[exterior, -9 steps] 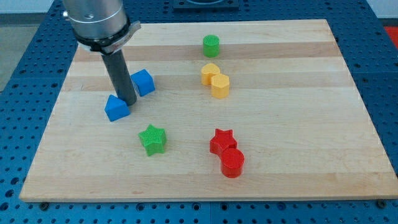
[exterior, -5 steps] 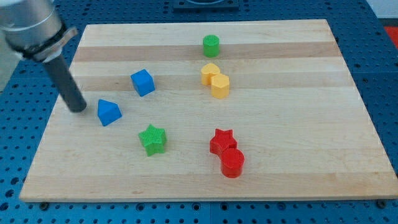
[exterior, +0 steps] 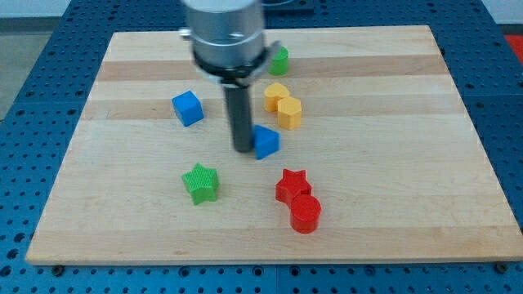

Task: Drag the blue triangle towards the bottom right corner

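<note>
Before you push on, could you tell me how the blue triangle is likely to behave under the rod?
The blue triangle looks rigid and flat-based, so it should slide, not roll. My tip touches its left side off-centre, so it may pivot. The smooth wooden board probably offers little grip.

Premises appear to be a robotics laboratory: a pale wooden board (exterior: 409, 163) lies on a blue perforated bench (exterior: 498, 98) visible along every frame edge, with small coloured test blocks laid out on it.
</note>
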`<state>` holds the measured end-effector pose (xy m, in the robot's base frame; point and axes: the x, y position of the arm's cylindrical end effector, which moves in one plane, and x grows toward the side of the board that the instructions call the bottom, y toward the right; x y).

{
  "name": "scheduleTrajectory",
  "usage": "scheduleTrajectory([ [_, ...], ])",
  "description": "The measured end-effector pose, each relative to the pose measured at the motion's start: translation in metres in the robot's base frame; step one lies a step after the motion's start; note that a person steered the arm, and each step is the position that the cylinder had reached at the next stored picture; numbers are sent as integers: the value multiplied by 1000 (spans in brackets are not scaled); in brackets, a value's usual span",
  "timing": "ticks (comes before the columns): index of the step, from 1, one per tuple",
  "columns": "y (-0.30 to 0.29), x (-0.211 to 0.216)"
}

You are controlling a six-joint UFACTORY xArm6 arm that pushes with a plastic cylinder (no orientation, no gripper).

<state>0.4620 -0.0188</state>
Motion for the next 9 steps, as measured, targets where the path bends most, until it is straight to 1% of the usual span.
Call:
scheduleTrajectory([
  [2,117,0],
  [3,132,-9],
  [4,135,-25],
  [6,180,-8],
  [7,186,-5],
  [8,187,-16],
  [9,192,-5],
])
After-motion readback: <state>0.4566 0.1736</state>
